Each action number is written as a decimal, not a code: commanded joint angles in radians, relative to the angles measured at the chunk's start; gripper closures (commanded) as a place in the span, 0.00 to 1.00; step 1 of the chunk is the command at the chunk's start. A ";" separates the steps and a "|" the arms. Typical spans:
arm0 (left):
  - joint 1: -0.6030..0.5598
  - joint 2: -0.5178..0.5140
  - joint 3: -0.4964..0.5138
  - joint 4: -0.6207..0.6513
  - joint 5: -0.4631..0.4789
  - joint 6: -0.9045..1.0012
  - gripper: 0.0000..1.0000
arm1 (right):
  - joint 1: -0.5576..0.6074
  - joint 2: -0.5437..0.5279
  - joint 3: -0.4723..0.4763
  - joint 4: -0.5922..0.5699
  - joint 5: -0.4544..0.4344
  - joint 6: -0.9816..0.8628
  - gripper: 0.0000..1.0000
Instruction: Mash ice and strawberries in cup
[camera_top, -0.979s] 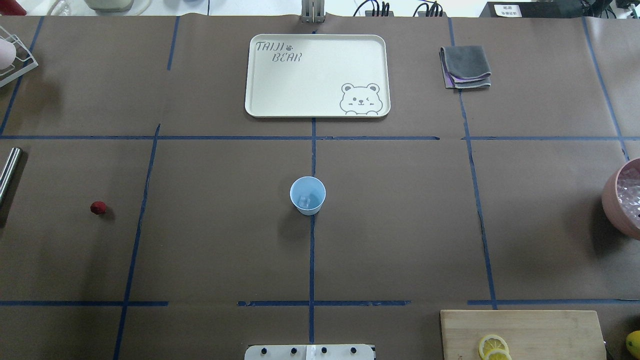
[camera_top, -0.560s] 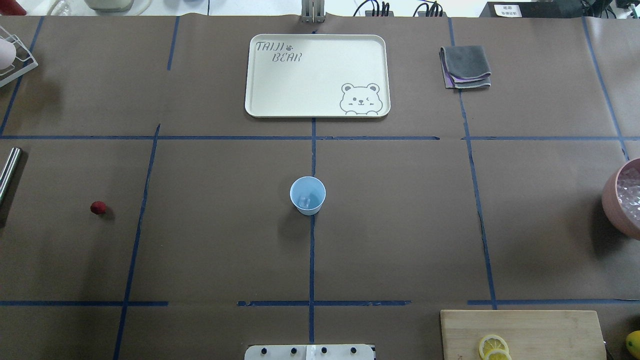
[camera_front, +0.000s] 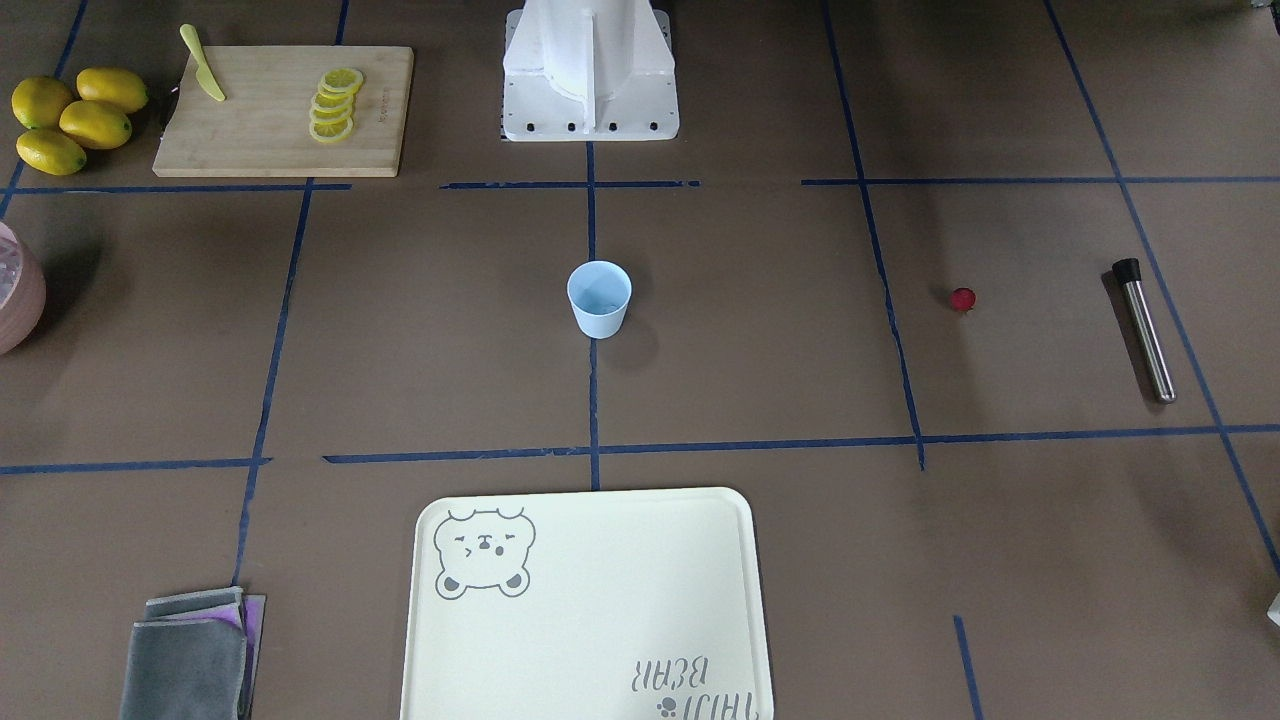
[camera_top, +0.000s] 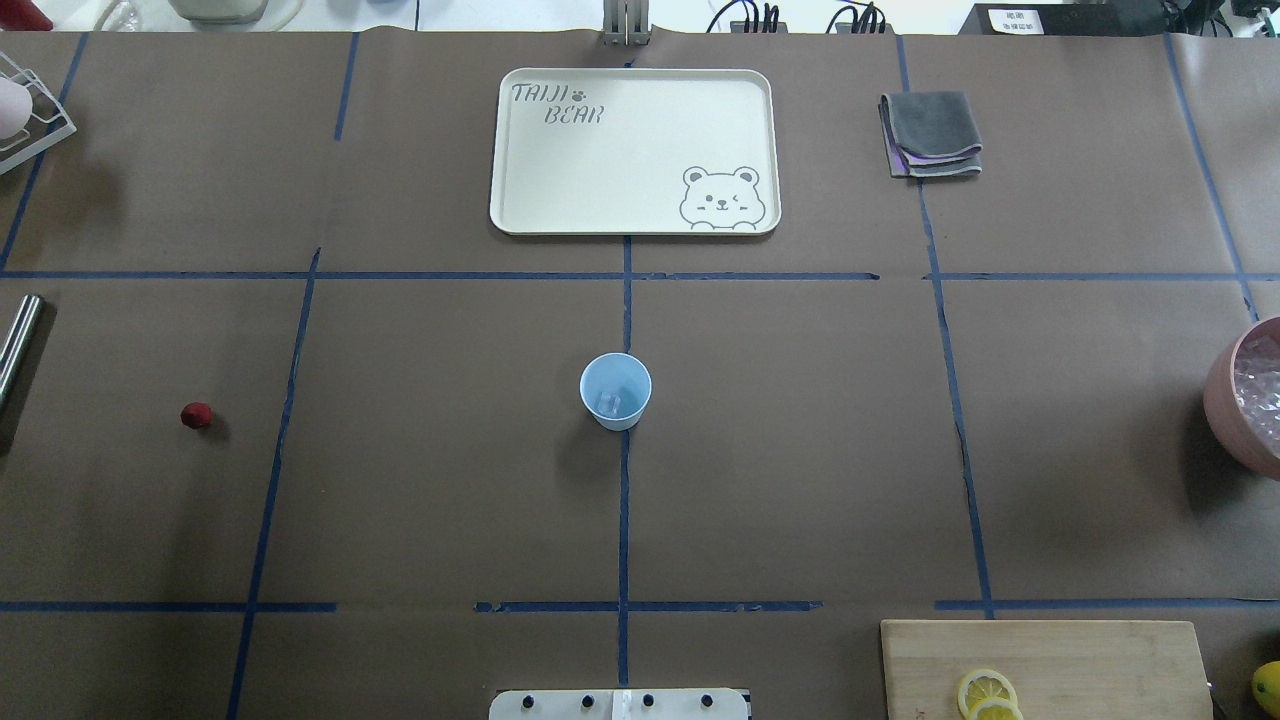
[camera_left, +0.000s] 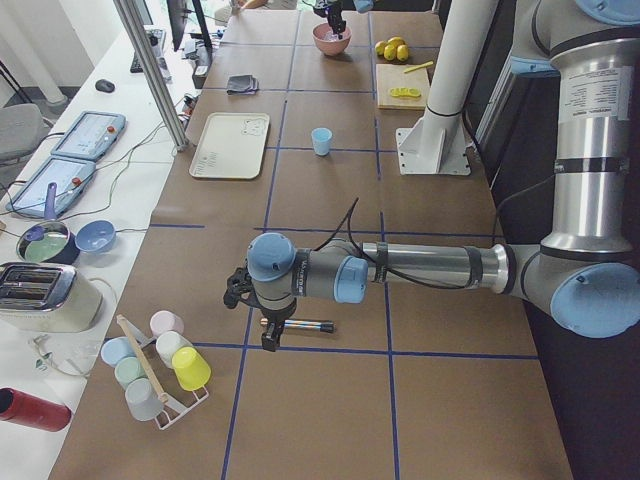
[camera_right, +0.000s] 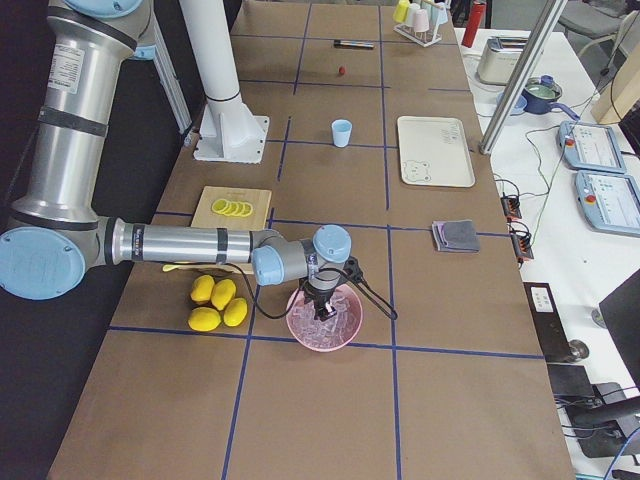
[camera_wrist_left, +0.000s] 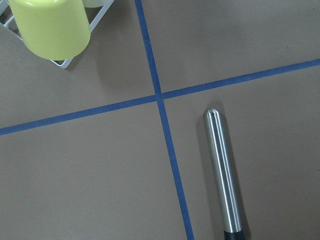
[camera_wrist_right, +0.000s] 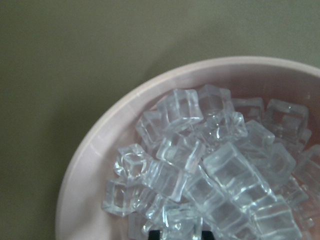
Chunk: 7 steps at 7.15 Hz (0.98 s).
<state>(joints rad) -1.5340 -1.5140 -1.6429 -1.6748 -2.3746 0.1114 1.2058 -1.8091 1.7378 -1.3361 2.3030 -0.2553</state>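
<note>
A light-blue cup (camera_top: 615, 392) stands upright mid-tabletop (camera_top: 800, 450) with an ice chunk (camera_top: 608, 403) inside. A red strawberry (camera_top: 196, 415) lies well apart, on the robot's left side. The left claw (camera_left: 268, 340) hovers above a steel rod (camera_wrist_left: 222, 175). The right claw (camera_right: 322, 306) hangs over a pink bowl (camera_wrist_right: 95, 145) heaped with ice cubes (camera_wrist_right: 215, 180). The left claw is open, and the right claw is at least partly open; whether it is closing cannot be told.
</note>
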 joint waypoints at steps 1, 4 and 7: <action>0.000 0.000 0.000 0.001 0.000 -0.001 0.00 | 0.001 0.004 0.011 0.002 0.003 0.001 0.97; 0.000 0.000 -0.001 0.000 0.000 0.001 0.00 | 0.047 0.013 0.165 -0.123 0.006 0.039 0.98; -0.002 0.003 -0.002 0.001 -0.002 -0.001 0.00 | 0.009 0.233 0.220 -0.158 0.007 0.514 0.97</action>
<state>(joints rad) -1.5343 -1.5117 -1.6443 -1.6738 -2.3760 0.1110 1.2428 -1.6765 1.9464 -1.4845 2.3115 0.0582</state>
